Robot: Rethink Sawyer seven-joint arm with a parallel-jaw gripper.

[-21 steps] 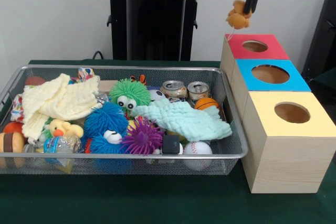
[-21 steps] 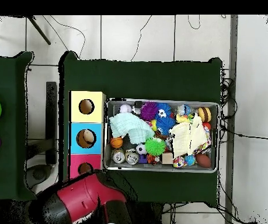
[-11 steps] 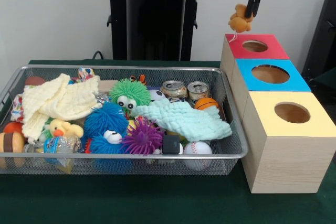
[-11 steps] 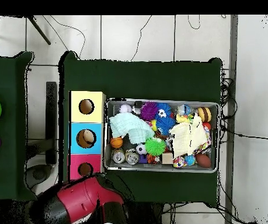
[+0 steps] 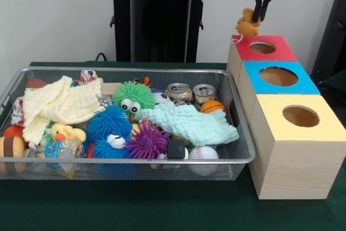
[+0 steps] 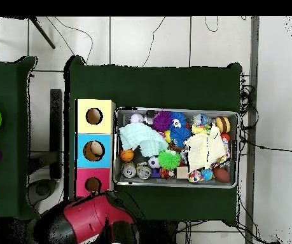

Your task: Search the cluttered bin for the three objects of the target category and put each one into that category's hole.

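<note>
Gripping one small orange plush toy (image 5: 247,24), gripper (image 5: 260,10) closed on it, raised just above the red box (image 5: 263,55)'s far left corner. Three boxes in row: red, blue (image 5: 278,82), yellow (image 5: 300,133), one hole each. Beside them, one mesh bin (image 5: 124,163): two cans (image 5: 191,92), two cloths (image 5: 60,103), four spiky balls (image 5: 133,96).

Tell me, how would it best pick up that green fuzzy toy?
Probably from straight above, pinching the top of the green toy. It sits high on the pile in the bin, its rounded top bare, while its sides are crowded by other toys.
</note>
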